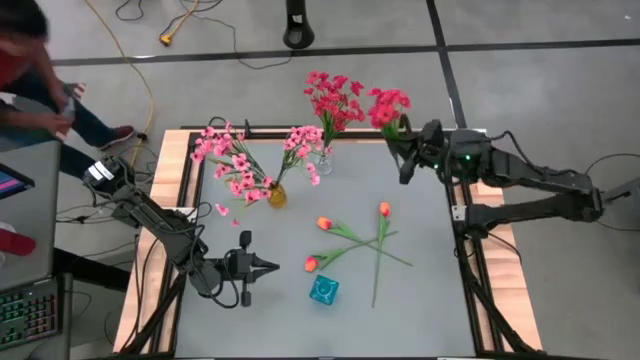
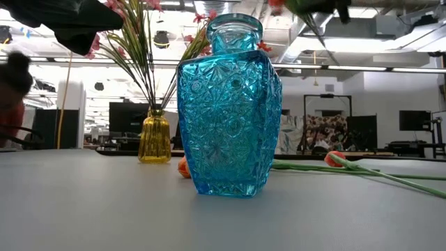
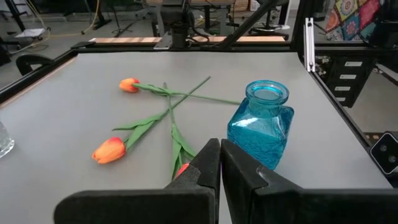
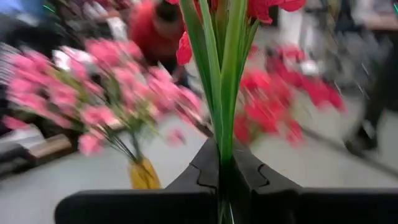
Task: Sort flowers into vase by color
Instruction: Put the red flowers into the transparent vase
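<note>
My right gripper (image 1: 406, 152) hovers over the table's far right part, shut on a spray of dark-red blossoms (image 1: 388, 104). A clear vase (image 1: 322, 160) to its left holds dark-red sprays (image 1: 335, 95). A yellow vase (image 1: 277, 195) holds pink sprays (image 1: 232, 160). Three orange tulips (image 1: 345, 240) lie crossed on the table. The blue glass vase (image 1: 323, 290) stands near them with nothing in it. My left gripper (image 1: 265, 266) is shut to the left of the blue vase (image 3: 261, 127), holding nothing. My right gripper pinches the dark-red spray's bundled green stems (image 4: 222, 146) between its two fingers (image 4: 199, 171). The stems run along the fingers and out past their tips to the blossoms (image 4: 273, 6). The spray is lifted clear of the table.
Loose pink petals (image 1: 222, 210) lie near the yellow vase. A dark frame (image 1: 460, 215) borders the table. A person (image 1: 30, 70) is beyond the table's far left corner. Bare table lies along the near edge and at the right of the tulips.
</note>
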### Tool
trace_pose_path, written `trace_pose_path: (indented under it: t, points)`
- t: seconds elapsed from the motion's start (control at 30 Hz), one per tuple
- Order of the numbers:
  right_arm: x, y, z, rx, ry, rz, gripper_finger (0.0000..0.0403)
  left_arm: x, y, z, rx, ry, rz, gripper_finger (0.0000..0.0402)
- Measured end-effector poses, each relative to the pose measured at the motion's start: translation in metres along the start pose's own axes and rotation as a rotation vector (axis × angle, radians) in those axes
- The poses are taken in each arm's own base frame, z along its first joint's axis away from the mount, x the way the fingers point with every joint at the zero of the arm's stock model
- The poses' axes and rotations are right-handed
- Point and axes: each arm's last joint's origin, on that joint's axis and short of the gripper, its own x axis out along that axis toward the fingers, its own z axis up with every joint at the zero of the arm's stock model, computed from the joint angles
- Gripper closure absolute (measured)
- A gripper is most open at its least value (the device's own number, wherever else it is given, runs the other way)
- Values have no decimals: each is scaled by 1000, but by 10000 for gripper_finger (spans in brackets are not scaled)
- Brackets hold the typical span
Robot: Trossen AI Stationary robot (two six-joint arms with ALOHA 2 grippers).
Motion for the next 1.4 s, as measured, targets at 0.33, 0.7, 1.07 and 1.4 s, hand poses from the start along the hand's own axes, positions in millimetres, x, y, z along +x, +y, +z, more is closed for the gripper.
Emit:
trace_pose_path:
  t: [0.33,0.7,1.07,1.4]
  points:
    - [14,22,-49,-112,-418,123,366,0,0,0,10,0,0,400]
    - [36,7,-111,-87,-690,187,366,5,6,1,23,2,29,400]
    - [109,15,-116,-140,-708,197,366,11,11,2,28,17,12,400]
    - [151,13,-111,-234,-722,122,366,11,11,3,24,16,12,400]
